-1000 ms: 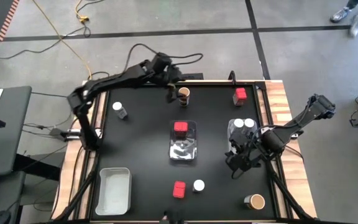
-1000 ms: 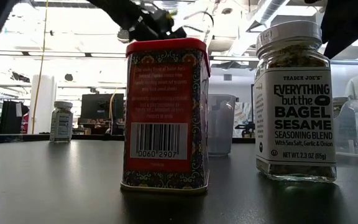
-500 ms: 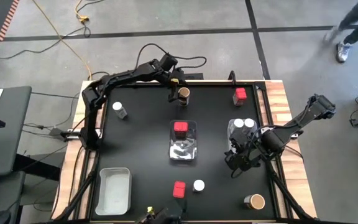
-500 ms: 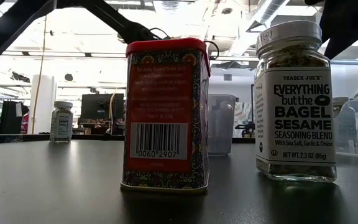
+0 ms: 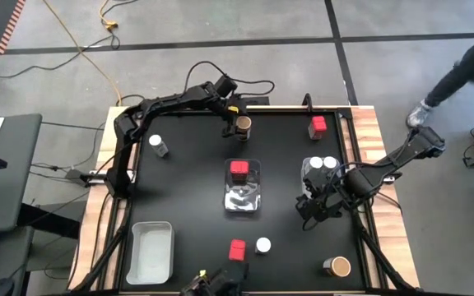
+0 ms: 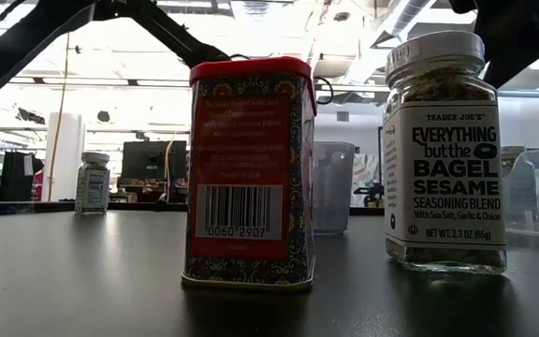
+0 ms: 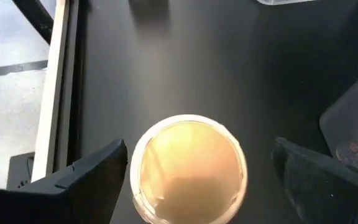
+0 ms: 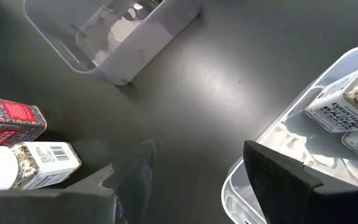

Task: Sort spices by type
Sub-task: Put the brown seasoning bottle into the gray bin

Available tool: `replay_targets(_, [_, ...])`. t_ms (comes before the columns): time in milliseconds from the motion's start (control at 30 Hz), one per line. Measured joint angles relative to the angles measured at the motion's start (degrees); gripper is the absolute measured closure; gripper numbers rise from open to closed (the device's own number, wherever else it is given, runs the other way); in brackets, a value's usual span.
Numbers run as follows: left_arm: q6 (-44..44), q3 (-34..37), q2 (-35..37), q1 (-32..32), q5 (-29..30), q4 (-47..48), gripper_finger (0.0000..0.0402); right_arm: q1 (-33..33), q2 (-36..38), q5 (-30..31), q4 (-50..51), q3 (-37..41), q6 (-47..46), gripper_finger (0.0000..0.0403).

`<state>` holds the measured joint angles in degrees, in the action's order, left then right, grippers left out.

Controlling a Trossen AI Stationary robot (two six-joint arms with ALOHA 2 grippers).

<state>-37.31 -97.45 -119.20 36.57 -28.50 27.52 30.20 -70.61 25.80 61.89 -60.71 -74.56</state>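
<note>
The left gripper (image 5: 234,123) is open at the table's far edge, over a tan round-lidded jar (image 5: 243,124). In the left wrist view its fingers (image 7: 98,174) stand on either side of the jar's lid (image 7: 188,168), apart from it. The right gripper (image 5: 311,209) hangs open and empty on the near side of a clear bin (image 5: 309,182) that holds two white-lidded jars (image 5: 324,164). A red tin (image 5: 239,168) stands in the middle bin (image 5: 243,201). On the table stand more red tins (image 5: 318,126) (image 5: 237,249), white-lidded jars (image 5: 263,245) (image 5: 159,145) and a tan jar (image 5: 336,265).
An empty clear bin (image 5: 151,249) sits at the near left corner. The low view has the near red tin (image 6: 251,168) and a bagel seasoning jar (image 6: 445,150) close up. Bare black table lies between the middle bin and the left edge. A person's leg (image 5: 459,70) passes beyond the table's right side.
The left gripper has come down over the tan jar at the far edge: in the low view it drops out of sight behind the red tin. The person beyond the table's right side has walked on.
</note>
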Motion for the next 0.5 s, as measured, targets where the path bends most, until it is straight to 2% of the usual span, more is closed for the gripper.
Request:
replay_targets(167, [-2.4, 0.1, 0.0, 0.3, 1.0, 2.7, 0.0021, 0.0, 0.0, 0.0, 0.1, 0.0, 0.0, 0.0131])
replay_targets(500, [-4.1, 0.5, 0.0, 0.3, 2.5, 2.5, 0.0031, 0.0, 0.0, 0.0, 0.2, 0.0, 0.0, 0.0131])
